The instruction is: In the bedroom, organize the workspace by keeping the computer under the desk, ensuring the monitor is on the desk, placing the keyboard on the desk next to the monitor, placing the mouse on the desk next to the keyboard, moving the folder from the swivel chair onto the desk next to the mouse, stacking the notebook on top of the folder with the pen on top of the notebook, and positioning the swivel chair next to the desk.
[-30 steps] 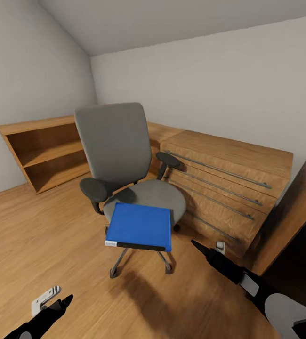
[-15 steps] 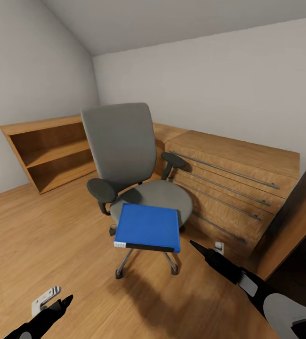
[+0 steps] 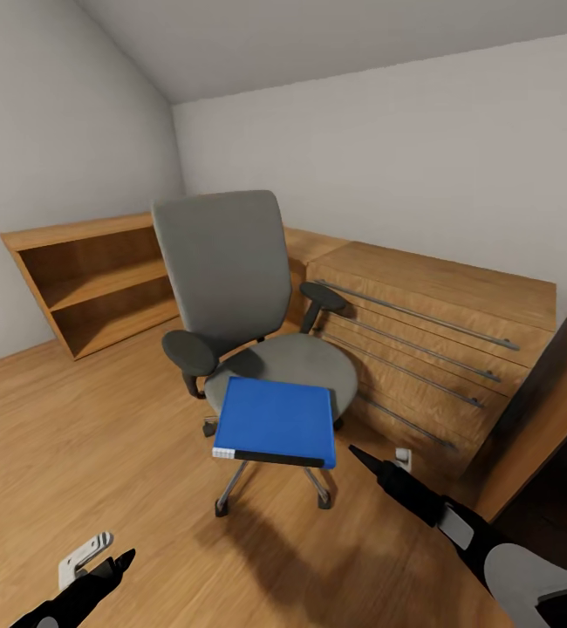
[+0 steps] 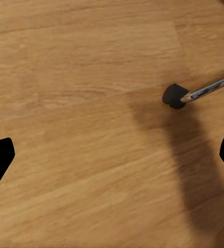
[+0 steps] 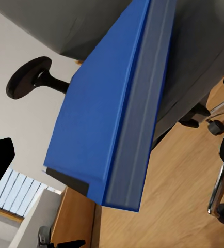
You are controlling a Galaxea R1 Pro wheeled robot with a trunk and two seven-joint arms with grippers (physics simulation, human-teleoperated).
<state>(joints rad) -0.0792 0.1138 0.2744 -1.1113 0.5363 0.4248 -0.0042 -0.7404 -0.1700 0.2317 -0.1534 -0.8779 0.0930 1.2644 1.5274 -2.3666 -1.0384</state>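
Since a second ago the whole head view has shifted sideways and then settled, so the base has finished lining up in front of the swivel chair [image 3: 249, 305]. The blue folder [image 3: 275, 420] lies flat on the seat's front edge, overhanging slightly. The right gripper [image 3: 364, 460] points toward the folder's near corner, just beside it, jaws spread wide. The left gripper [image 3: 113, 563] hangs low over the wood floor [image 3: 74, 427], also wide open. Picking up the folder looks imminent.
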